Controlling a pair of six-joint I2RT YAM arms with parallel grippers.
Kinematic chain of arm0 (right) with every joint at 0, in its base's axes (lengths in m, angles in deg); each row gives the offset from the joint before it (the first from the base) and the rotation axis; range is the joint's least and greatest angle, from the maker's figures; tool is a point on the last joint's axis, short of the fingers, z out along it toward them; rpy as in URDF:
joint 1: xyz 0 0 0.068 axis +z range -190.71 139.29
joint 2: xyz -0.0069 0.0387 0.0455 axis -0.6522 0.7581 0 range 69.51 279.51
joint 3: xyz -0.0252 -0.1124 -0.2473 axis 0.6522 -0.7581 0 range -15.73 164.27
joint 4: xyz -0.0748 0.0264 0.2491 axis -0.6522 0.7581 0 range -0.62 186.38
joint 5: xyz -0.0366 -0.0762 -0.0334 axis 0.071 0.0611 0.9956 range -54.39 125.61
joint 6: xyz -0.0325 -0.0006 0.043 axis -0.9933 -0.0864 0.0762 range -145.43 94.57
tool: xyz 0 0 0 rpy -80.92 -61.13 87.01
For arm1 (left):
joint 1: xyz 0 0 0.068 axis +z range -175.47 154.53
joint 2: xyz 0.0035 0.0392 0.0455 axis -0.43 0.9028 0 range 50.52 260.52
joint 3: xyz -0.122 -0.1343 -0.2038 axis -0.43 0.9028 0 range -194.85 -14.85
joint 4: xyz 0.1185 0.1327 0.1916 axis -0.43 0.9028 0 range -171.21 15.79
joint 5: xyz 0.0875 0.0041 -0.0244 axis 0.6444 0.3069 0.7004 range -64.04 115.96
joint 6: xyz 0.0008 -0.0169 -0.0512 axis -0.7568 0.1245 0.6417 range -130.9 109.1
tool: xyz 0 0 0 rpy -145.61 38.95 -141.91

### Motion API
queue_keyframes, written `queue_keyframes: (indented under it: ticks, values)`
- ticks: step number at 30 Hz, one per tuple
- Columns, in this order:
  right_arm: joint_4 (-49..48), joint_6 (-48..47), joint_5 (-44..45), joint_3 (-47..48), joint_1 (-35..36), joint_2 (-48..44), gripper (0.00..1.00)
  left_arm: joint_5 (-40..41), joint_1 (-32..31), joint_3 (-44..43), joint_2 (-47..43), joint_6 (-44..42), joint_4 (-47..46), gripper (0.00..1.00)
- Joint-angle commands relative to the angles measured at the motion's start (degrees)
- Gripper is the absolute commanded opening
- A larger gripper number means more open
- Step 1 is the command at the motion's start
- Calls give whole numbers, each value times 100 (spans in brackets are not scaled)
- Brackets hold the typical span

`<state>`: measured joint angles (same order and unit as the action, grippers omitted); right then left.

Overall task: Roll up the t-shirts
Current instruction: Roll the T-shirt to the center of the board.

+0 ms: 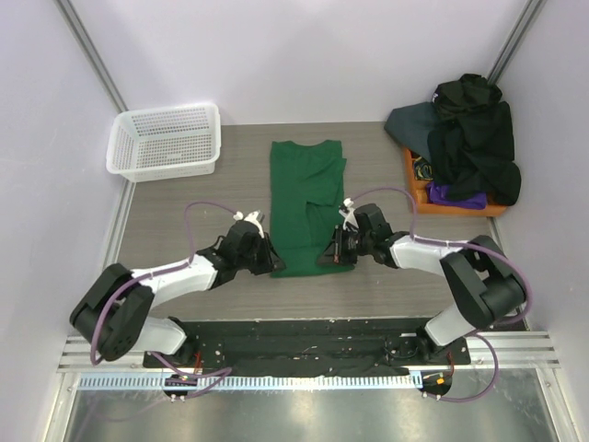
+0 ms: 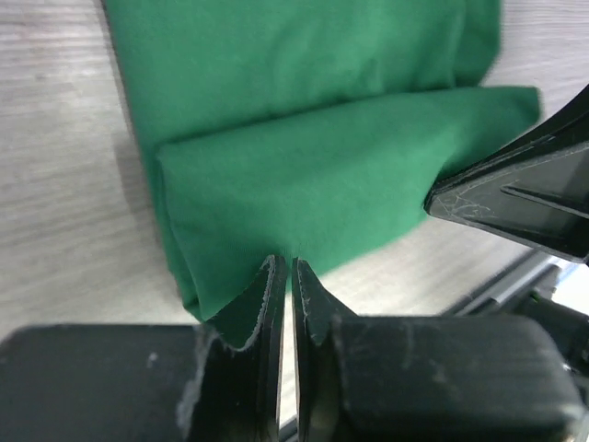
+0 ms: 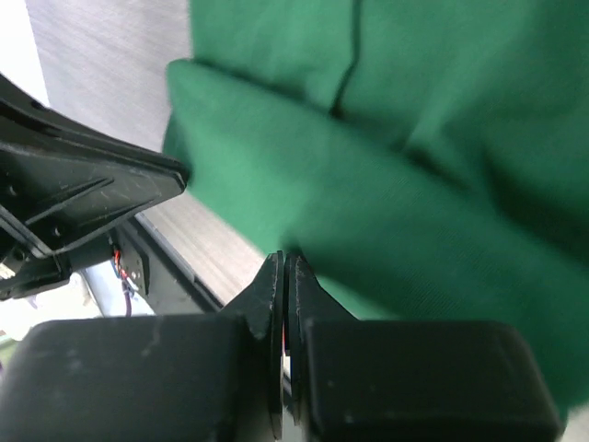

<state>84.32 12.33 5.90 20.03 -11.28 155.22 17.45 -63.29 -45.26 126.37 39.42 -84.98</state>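
Green t-shirt (image 1: 306, 198): a long folded strip in the middle of the table (image 1: 184, 212), with its near end turned over into a thick fold (image 2: 304, 184).
Left gripper (image 1: 267, 258): at the fold's near left corner. The jaws are narrow, almost together, with the tips at the cloth edge. I cannot tell whether they pinch any cloth.
Right gripper (image 1: 333, 249): at the fold's near edge, well in from the right corner, with the jaws pressed together against the cloth edge.
Other t-shirts (image 1: 474, 138): a dark heap on the orange tray (image 1: 414, 180) at the far right corner.
Basket (image 1: 166, 138): white mesh, at the far left corner.
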Motion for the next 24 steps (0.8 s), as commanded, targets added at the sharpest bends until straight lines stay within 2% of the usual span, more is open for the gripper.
queue_keyframes:
  ticks: [1,11,17,21,22,24]
  values:
    - [-908,83,-263,229,-253,507,1,271,64,-377,421,-225,-370,10]
    - [-1401,276,-491,-254,-982,781,1,412,126,-457,1002,-295,-326,9]
    - [-708,83,61,-430,-1474,369,1,404,354,-439,695,-488,-115,9]
    - [-409,-49,343,-562,-1493,-54,1,377,442,-535,449,-655,104,10]
    - [-217,-84,378,-554,-1493,-176,4,359,442,-562,396,-690,157,11]
    - [65,-294,501,-492,-1493,-544,20,115,442,-615,168,-778,262,13]
